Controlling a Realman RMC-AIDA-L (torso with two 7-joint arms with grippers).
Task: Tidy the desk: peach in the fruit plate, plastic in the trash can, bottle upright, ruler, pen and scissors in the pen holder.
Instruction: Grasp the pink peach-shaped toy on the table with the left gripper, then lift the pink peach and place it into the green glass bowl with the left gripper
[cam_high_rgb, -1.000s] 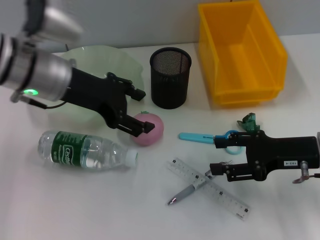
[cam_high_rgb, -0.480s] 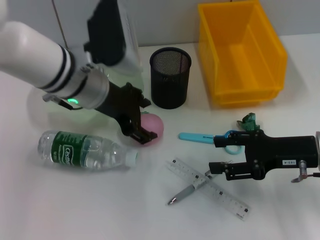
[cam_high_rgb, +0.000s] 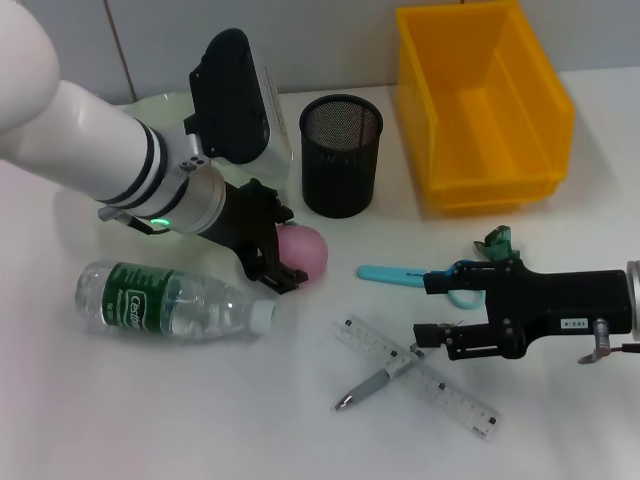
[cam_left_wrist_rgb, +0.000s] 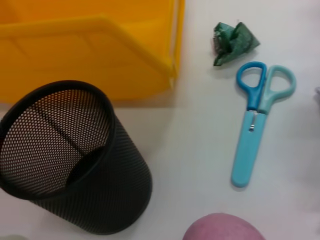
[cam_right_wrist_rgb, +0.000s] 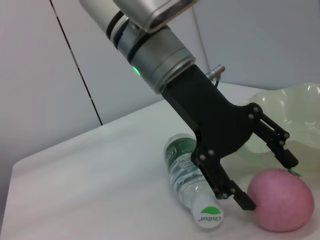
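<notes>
Peach (cam_high_rgb: 303, 249) sits between the left gripper's (cam_high_rgb: 283, 256) spread fingers, seemingly untouched; lower squarely, then squeeze gently; right gripper (cam_high_rgb: 431, 310) open, idle.

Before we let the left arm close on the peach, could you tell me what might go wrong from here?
The left gripper is open around the round peach; an off-centre squeeze could make it roll or pop out. The lying water bottle sits right beside that gripper, its cap close to the lower finger, so it may get nudged and roll. The right gripper hovers by the scissors, over the ruler and pen.
</notes>
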